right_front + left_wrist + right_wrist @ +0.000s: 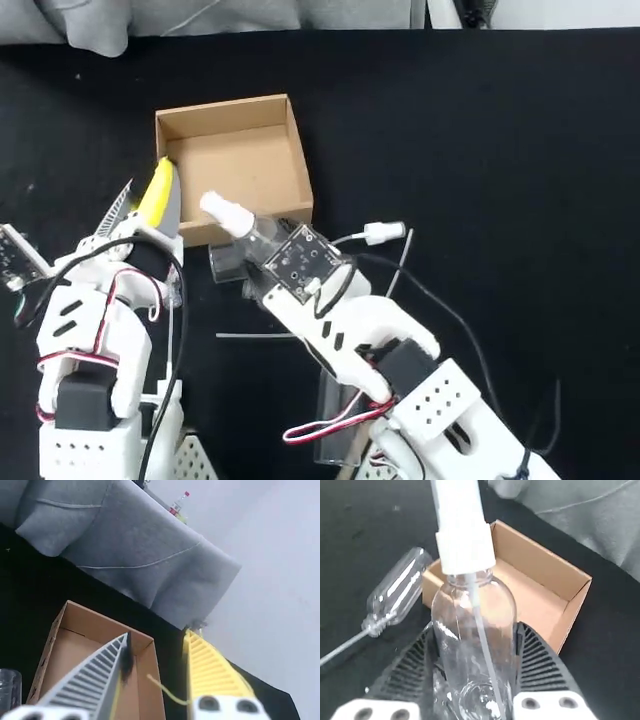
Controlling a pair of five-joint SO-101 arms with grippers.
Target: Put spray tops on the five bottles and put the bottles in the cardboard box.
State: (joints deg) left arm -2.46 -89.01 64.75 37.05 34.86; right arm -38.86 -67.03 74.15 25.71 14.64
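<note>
- Left arm's jaws (156, 637), one grey and one yellow, sit nearest the viewer on the left. They are apart and hold nothing, and they hang by the front left corner of the cardboard box (298, 150).
- Box stands open-topped on the black surface (500, 150). What shows of its floor is bare cardboard, so I judge the packing has barely begun.
- Just in front of the box's near wall, a clear bottle (397, 587) lies on its side. Its neck is bare and it has no spray top.
- Right arm's jaws (475, 630) are clamped on the body of a second clear bottle (470, 605). A white spray top (462, 535) is seated on its neck, with the dip tube running down inside. The bottle is tilted, its top over the box's near wall.
- To the right and close beside the box's near right corner, a loose spray top (383, 233) lies on the surface with its thin tube trailing toward the arms.
- Step in hand, as I read it: bringing the held bottle's spray top and the left jaws together, to tighten the top.
- Next move calls for the left jaws to grip the spray top and turn it while the right jaws hold the bottle up. After that, the bare bottle and the loose top would need pairing.
</note>
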